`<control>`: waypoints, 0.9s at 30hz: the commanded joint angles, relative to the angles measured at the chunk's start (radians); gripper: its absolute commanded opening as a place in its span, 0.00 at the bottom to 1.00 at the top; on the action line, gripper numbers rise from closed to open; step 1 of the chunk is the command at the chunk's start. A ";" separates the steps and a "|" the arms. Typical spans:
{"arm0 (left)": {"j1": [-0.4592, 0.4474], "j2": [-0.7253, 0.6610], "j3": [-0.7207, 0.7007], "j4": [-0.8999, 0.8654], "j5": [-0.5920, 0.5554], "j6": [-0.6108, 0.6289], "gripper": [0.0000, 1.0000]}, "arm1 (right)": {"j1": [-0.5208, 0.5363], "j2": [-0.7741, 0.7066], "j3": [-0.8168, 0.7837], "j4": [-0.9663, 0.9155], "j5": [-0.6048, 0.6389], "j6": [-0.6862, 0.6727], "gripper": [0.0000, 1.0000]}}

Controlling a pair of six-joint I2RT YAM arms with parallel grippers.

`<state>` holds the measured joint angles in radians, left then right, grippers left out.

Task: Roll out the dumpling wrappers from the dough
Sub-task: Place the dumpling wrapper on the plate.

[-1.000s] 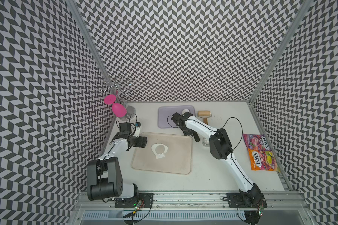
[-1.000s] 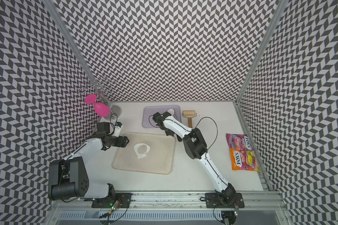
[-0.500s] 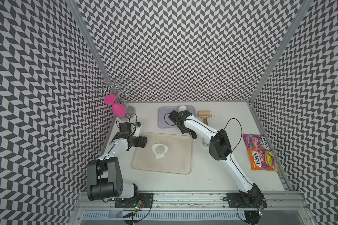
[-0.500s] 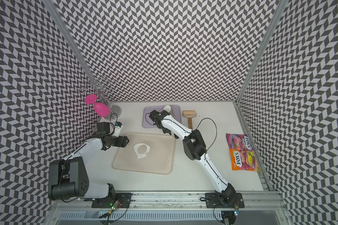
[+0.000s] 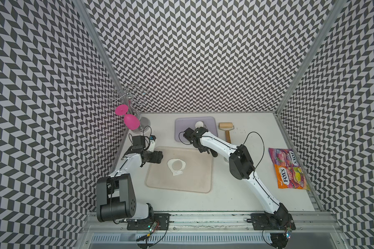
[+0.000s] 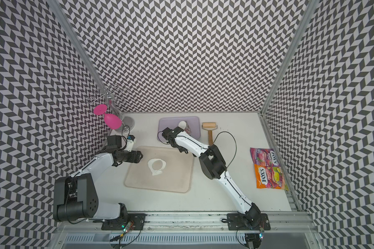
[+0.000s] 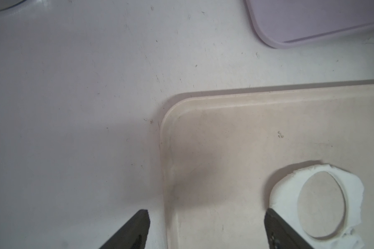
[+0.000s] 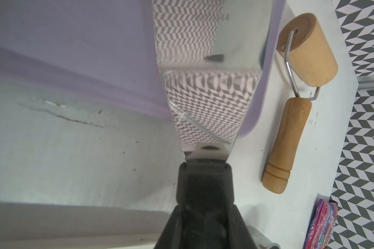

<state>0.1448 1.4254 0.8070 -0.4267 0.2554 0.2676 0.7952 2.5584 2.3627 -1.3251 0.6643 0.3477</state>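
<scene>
The dough (image 5: 172,170) (image 6: 152,171) (image 7: 285,194) is a thin white sheet with a round hole, lying on the beige tray (image 5: 181,183) (image 7: 225,129). A small round white wrapper (image 5: 199,124) (image 6: 182,124) lies on the purple tray (image 5: 181,129) (image 8: 73,43). My right gripper (image 5: 200,133) (image 6: 177,132) (image 8: 205,215) is shut on the black handle of a metal spatula. The spatula's blade (image 8: 207,103) (image 6: 188,129) reaches over the purple tray beside the wrapper. My left gripper (image 5: 160,157) (image 7: 206,215) hangs open and empty over the beige tray's left corner, just left of the dough.
A wooden rolling pin (image 5: 226,129) (image 8: 289,129) lies right of the purple tray. Two candy bags (image 5: 287,166) sit at the right edge. A wire rack with a pink glass (image 5: 130,120) stands at the back left. A metal ring's edge (image 8: 257,239) shows near my right arm.
My right arm has shifted the spatula slightly left over the purple tray, and the wrapper shows a little further left. The left arm has not moved.
</scene>
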 commanded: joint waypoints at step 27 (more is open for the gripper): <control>0.012 -0.007 -0.014 0.013 -0.003 -0.004 0.86 | 0.048 -0.058 -0.080 0.060 0.187 0.074 0.00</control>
<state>0.1513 1.4254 0.8036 -0.4263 0.2512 0.2676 0.8349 2.5362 2.2787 -1.3010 0.8078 0.3740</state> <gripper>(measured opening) 0.858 0.284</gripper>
